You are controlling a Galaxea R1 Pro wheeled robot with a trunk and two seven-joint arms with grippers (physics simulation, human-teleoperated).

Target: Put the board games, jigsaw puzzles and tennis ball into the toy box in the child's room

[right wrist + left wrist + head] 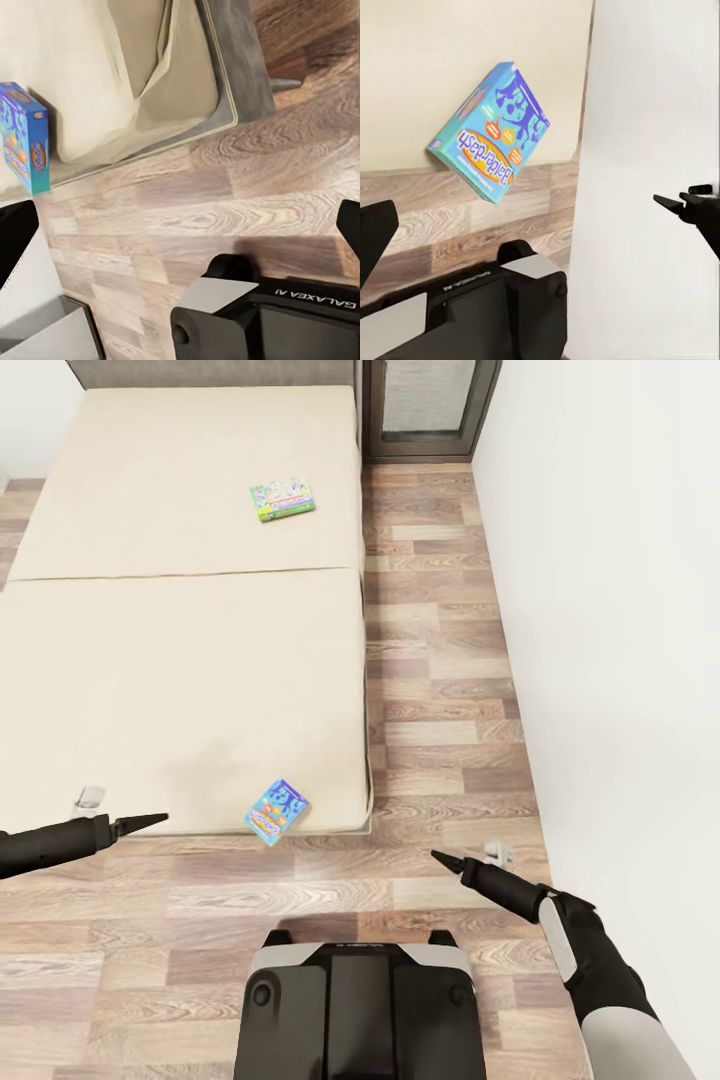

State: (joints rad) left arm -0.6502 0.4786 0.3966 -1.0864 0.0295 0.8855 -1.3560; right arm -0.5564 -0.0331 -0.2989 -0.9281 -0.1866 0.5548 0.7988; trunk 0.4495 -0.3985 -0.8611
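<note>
Two board games lie on the beige bed [180, 660]. A green box [282, 499] rests far up the mattress. A blue Balderdash box [276, 811] sits at the near edge, partly overhanging the floor; it also shows in the left wrist view [489, 133] and the right wrist view [22, 139]. My left gripper [150, 821] hovers left of the blue box, my right gripper [445, 858] to its right over the floor. Both stand open and hold nothing; the right gripper's fingers [15, 240] sit wide apart. The table and toy box are out of view.
A wooden floor strip [440, 690] runs between the bed and the white wall [620, 610]. A dark door [430, 405] stands at the far end. My base [360, 1000] sits just before the bed's foot. Bed legs [497, 850] stick out near the floor.
</note>
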